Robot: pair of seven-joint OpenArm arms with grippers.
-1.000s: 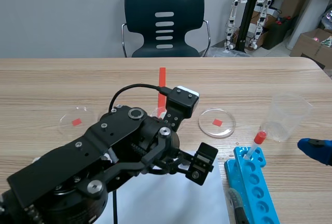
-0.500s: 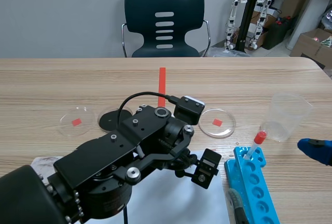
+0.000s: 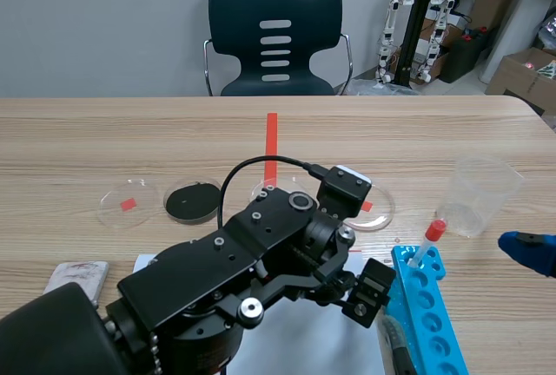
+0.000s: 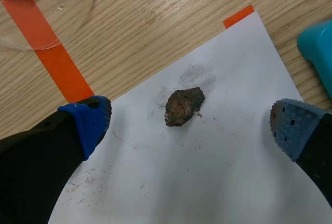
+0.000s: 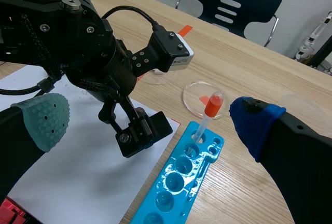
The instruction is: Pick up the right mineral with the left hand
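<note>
Approach looks done, grasp not begun. Hanging over the white sheet (image 4: 218,182) at the near side of the bench (image 4: 155,22) with the left pincer (image 4: 192,125) spread wide — clamped on nothing. Straddling the brown mineral (image 4: 184,106) with its blue pads (image 4: 93,120), touching it with neither; lying loose on the paper, just left of the blue rack (image 3: 430,305), hidden under the arm in the scene view. Left to do, by the look of it: lower, close, lift. Right pincer (image 5: 150,120) apart too, parked at the right edge
</note>
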